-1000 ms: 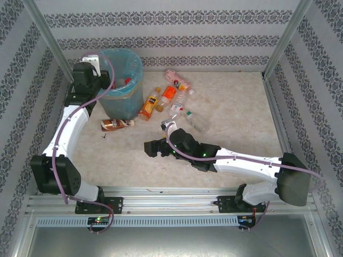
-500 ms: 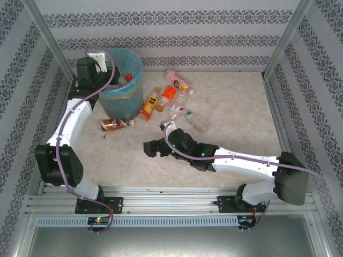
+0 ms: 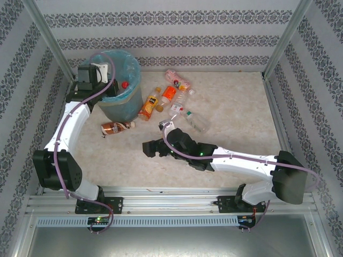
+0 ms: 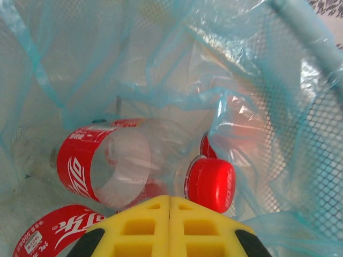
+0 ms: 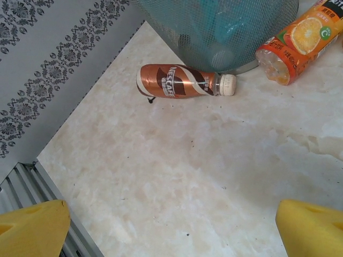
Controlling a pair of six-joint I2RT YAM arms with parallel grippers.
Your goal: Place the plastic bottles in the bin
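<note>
The left pincer (image 4: 170, 214) hangs over the round grey-blue mesh bin (image 3: 126, 104) lined with a translucent light-blue bag, its yellow pads pressed together with nothing between them. Inside the bin lie clear red-labelled plastic bottles (image 4: 102, 166), one showing a red cap (image 4: 211, 184). The right pincer (image 3: 146, 149) sits over the pale marbled worktop (image 5: 177, 176), spread wide and empty. A brown-labelled bottle (image 5: 177, 81) lies on its side just beside the bin's base, an orange-labelled bottle (image 5: 297, 40) near it.
</note>
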